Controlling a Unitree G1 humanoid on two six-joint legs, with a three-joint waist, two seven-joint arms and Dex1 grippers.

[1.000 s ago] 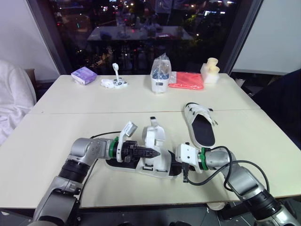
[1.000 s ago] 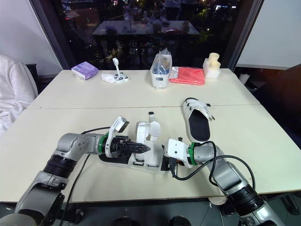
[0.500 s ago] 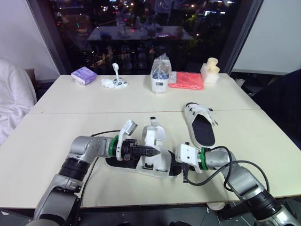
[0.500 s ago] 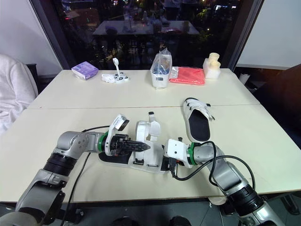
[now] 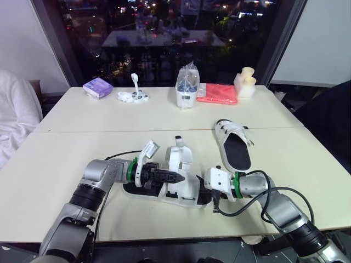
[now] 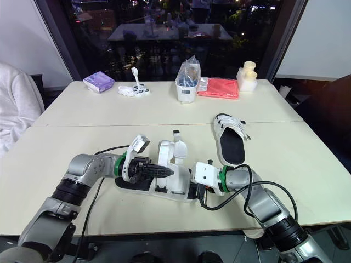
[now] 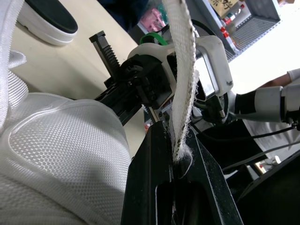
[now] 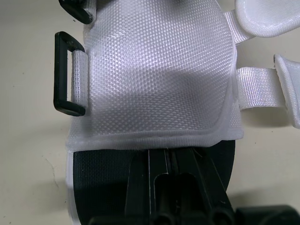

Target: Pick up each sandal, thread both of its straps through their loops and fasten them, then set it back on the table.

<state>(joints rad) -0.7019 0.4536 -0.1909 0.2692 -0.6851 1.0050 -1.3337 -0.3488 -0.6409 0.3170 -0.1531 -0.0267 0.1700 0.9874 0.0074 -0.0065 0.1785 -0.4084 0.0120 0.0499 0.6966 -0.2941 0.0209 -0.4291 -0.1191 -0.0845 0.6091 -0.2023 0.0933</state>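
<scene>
The near sandal (image 5: 178,185) is lying flat on the front edge of the table (image 5: 66,148), between the two arms. The left gripper (image 7: 176,145) is pinching the frayed end of a white strap (image 7: 183,70), fingers clamped on it. The right gripper (image 8: 174,154) is lying with fingers drawn together over the black footbed, just beside the white upper; whether it is actually pinning the shoe cannot be told. Risks, as a judgement: the grip is sitting right at the strap tip, so the webbing is likely slipping out under any pull. The frayed end is also liable to snag on the black loop (image 8: 65,75) rather than feed through. If the right gripper is not really holding, a tug from the left is dragging the whole sandal across the smooth top or off the near edge. A black cable (image 5: 118,157) is trailing close to the left arm and could catch. The second sandal (image 5: 233,145) is resting further back on the right, well apart, its straps looking done up. The surface is a pale cream tabletop made of two joined tables. At the far side are sitting a purple pack (image 5: 97,87), a clear bag (image 5: 186,85), a red cloth (image 5: 218,93) and a cream block (image 5: 245,82). Behind them a dark window is showing night lights.
</scene>
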